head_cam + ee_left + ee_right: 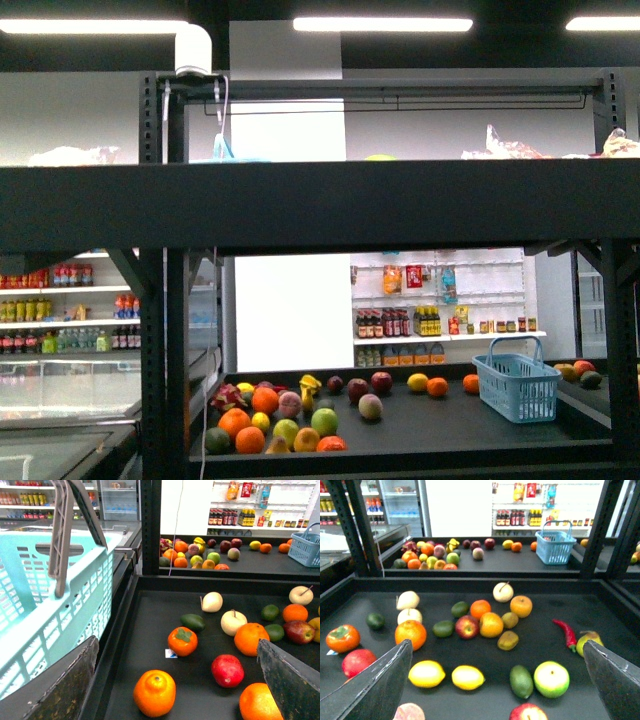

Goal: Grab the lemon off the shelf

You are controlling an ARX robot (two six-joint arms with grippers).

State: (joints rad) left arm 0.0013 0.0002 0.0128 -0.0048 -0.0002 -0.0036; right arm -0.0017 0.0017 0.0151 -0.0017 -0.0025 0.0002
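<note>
Yellow lemon [468,677] lies on the black shelf [540,605] between my spread right hand [496,644]; my left hand [177,641] is spread too.

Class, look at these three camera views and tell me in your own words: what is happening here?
A two-armed robot is working at a black shelf strewn with fruit. Its right tool hangs open above the deck, with a lemon lying close before it, a second lemon alongside. Nothing is gripped yet. The left tool is open too, over other fruit, with a teal basket beside it.
</note>
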